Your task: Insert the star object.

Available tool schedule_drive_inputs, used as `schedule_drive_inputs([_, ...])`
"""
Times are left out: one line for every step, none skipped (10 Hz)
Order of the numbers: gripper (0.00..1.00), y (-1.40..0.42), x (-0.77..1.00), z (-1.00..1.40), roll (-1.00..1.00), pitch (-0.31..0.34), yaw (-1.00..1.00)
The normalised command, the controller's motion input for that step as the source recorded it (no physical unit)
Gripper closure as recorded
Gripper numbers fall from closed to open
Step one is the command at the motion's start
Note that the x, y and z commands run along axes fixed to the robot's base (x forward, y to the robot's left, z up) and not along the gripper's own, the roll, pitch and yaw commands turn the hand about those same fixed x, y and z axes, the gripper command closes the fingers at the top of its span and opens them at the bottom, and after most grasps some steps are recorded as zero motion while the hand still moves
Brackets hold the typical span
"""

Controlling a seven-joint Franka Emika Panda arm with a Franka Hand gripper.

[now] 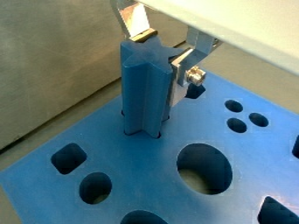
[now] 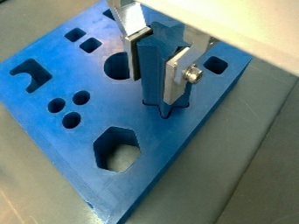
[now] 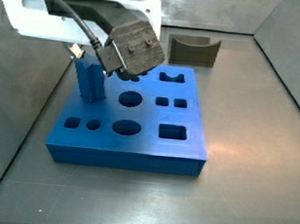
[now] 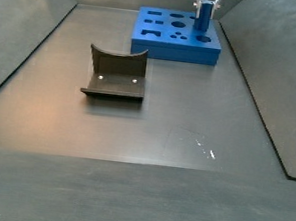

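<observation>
Silver fingers (image 2: pixel 176 72) of the claw (image 1: pixel 163 54) are sitting closest to the wrist cameras, pinching the star object (image 1: pixel 145 87) near its upper end, one plate on each side; in both wrist views the pads are pressing flat against the ridged blue sides

Star object is standing upright with its lower end already down in a hole of the blue block (image 2: pixel 176 149), at the block's edge. Grip up high is probably leaving the lower length free to slide in; most of the peg is showing above the block face, so insertion looks only begun

In a side view the peg (image 3: pixel 87 82) is rising from the middle of the block's left side, with the claw (image 3: pixel 111 64) and black cables hanging above it. Arm body is hiding the fingertips there

Block is lying flat on the grey desk (image 4: pixel 161 134). Neighbouring holes, a round one (image 1: pixel 204 166) and small ovals, are lying open and well clear of the peg

Fixture (image 4: pixel 115 76), dark and L-shaped, is standing well apart from the block, not obstructing. Nothing appears to be blocking a straight push down; judging the main risk as the star ridges binding if the peg is tilting off vertical
</observation>
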Motion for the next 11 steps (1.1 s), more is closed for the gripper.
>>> schedule_drive_inputs([1.0,-0.04,0.0,-1.0,-0.05,-0.02,0.0])
schedule_drive_inputs([1.0,0.0,0.0,-0.92,-0.12,0.0,0.0])
schedule_drive_inputs([1.0,0.0,0.0,-1.0,-0.06,0.0,0.0])
schedule_drive_inputs([1.0,0.0,0.01,-1.0,0.0,-0.086,0.0])
schedule_drive_inputs([1.0,0.0,0.03,-1.0,0.0,-0.093,0.0])
schedule_drive_inputs([1.0,0.0,0.05,-1.0,0.0,-0.103,0.0])
schedule_drive_inputs([1.0,0.0,0.07,-1.0,0.04,-0.123,0.0])
schedule_drive_inputs([1.0,-0.03,0.04,-0.93,0.12,-0.116,0.0])
schedule_drive_inputs([1.0,-0.05,0.0,-0.55,0.0,-0.187,0.0])
schedule_drive_inputs([1.0,0.0,0.0,-0.11,0.0,-0.09,0.0])
schedule_drive_inputs([1.0,0.0,0.0,0.0,0.0,0.0,0.0])
